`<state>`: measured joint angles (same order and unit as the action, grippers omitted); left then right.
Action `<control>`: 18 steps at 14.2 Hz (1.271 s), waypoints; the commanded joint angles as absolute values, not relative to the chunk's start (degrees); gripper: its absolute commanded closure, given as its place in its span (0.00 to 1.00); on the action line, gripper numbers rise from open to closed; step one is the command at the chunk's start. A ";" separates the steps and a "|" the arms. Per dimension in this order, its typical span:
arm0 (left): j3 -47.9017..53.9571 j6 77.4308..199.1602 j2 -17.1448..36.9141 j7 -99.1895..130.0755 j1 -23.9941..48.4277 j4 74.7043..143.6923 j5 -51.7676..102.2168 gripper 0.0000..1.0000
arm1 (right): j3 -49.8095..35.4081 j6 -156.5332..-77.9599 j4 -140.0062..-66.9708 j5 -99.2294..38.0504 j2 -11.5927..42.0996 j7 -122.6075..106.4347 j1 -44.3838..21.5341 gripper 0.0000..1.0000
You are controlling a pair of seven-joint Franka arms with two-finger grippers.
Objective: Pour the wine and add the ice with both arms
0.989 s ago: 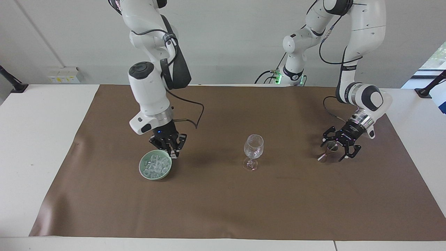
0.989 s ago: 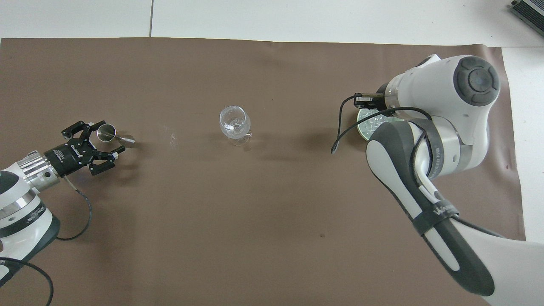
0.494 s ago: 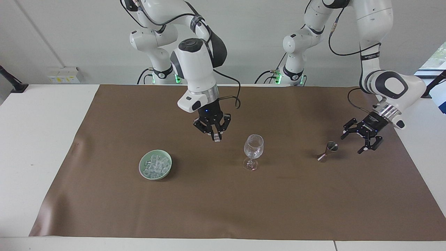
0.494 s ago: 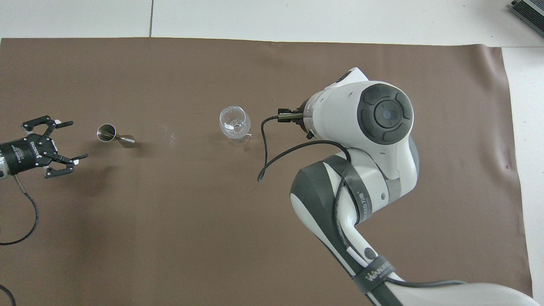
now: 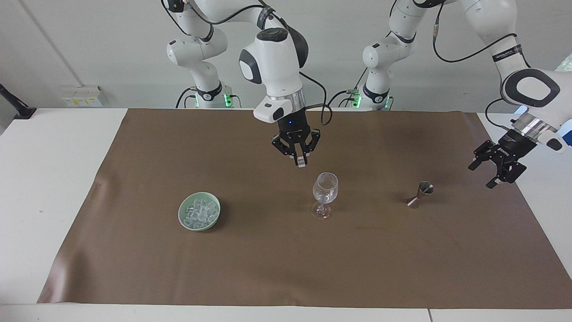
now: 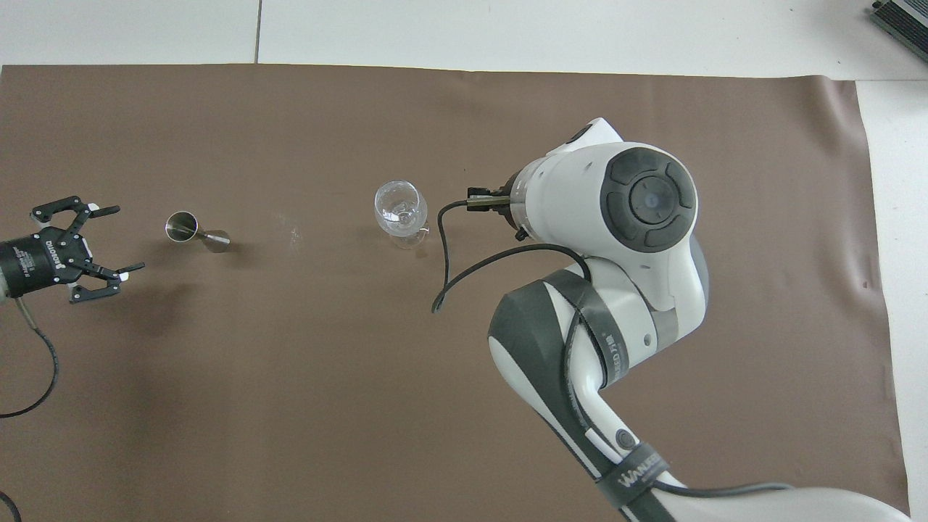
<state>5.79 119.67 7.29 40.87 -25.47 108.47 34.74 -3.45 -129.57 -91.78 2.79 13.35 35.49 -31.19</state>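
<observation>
Between the right gripper's [image 5: 301, 163] pinched fingertips, above and beside the glass [image 5: 325, 188]: one ice cube [image 5: 301, 164], slick, hard, light, likely best gripped on flat faces. Left gripper [image 5: 497, 169] spread wide, empty, past the jigger [image 5: 420, 193].

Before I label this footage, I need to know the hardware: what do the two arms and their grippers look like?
Both arms are glossy white, jointed, with dark grey round joint caps and silver wrist rings. Black cables loop along each. The right gripper and left gripper are black, claw-like linkages with pale fingertips. A small blue light glows on the right gripper's body, and green lights show at both bases.
</observation>
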 commanded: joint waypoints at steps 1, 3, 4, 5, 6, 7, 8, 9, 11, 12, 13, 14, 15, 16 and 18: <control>5.45 117.69 5.98 39.91 -22.34 104.96 27.71 0.00 | -3.87 -129.81 -89.21 6.41 14.41 36.21 -32.43 0.93; 5.45 115.59 5.71 39.29 -21.45 101.80 24.71 0.00 | -4.30 -132.35 -89.21 5.54 14.50 35.95 -33.13 0.93; 5.54 114.62 5.80 37.81 -21.36 100.21 23.57 0.00 | -4.92 -133.32 -89.30 5.36 14.59 35.77 -33.13 0.93; 5.54 114.17 5.71 35.53 -21.18 99.24 22.86 0.00 | -5.10 -133.42 -89.30 5.36 14.59 34.73 -33.05 0.94; 5.45 114.00 5.71 33.07 -20.66 98.62 22.50 0.00 | -5.10 -133.33 -89.30 5.19 14.59 32.54 -33.13 0.96; 5.45 113.99 5.28 30.52 -20.57 98.27 21.80 0.00 | -5.10 -133.33 -89.38 5.01 14.59 31.13 -33.05 0.96; 5.62 113.99 4.40 27.97 -20.48 98.17 21.19 0.00 | -5.10 -133.24 -89.47 4.92 14.59 30.85 -33.05 0.96; 5.89 113.99 3.61 25.34 -19.87 98.09 20.40 0.00 | -5.18 -133.24 -89.56 4.83 14.68 30.59 -32.96 0.96; 5.80 113.73 2.73 21.90 -17.24 97.48 16.55 0.00 | -5.19 -133.33 -89.47 4.66 15.81 29.01 -32.78 0.96; 5.28 113.03 2.20 21.28 -15.31 96.95 14.61 0.00 | -5.19 -133.42 -89.39 4.75 16.08 28.74 -32.44 0.96; 5.19 112.16 1.94 21.01 -13.99 96.60 13.72 0.00 | -5.19 -133.50 -89.38 4.66 16.87 27.61 -32.26 0.96; 5.19 111.37 1.41 20.40 -13.28 96.59 12.93 0.00 | -5.19 -134.11 -89.30 4.75 17.40 27.25 -32.26 0.96; 5.19 110.66 0.97 18.56 -12.14 96.24 11.88 0.00 | -5.19 -135.69 -89.30 4.66 18.10 27.25 -32.26 0.96; 5.19 109.70 0.79 16.46 -11.52 95.81 11.00 0.00 | -5.19 -136.66 -89.30 4.75 18.80 27.25 -32.26 0.96; 5.27 106.45 0.79 10.67 -10.64 93.97 9.32 0.00 | -5.19 -137.45 -89.21 5.01 20.12 27.33 -32.34 0.96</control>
